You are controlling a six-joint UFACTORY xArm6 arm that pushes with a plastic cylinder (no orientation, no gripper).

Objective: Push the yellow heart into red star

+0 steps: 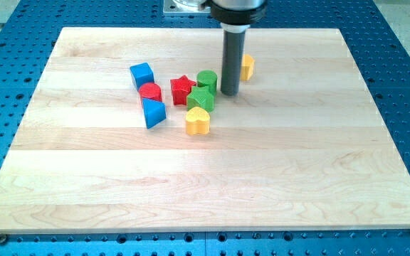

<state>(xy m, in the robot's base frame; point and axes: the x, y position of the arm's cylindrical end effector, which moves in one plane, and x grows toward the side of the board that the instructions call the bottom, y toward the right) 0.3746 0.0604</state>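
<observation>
The yellow heart [198, 121] lies on the wooden board, just below a green star [201, 99]. The red star [182, 89] sits up and to the left of the heart, apart from it, touching the green star's left side. My tip [229, 93] is down on the board just right of the green star and a green cylinder [206, 79], up and to the right of the yellow heart, not touching the heart.
A red cylinder [149, 92], a blue cube [142, 74] and a blue triangle [154, 113] cluster left of the red star. A second yellow block [248, 67] stands partly hidden behind the rod. The board's edge [205, 229] runs along the view's bottom.
</observation>
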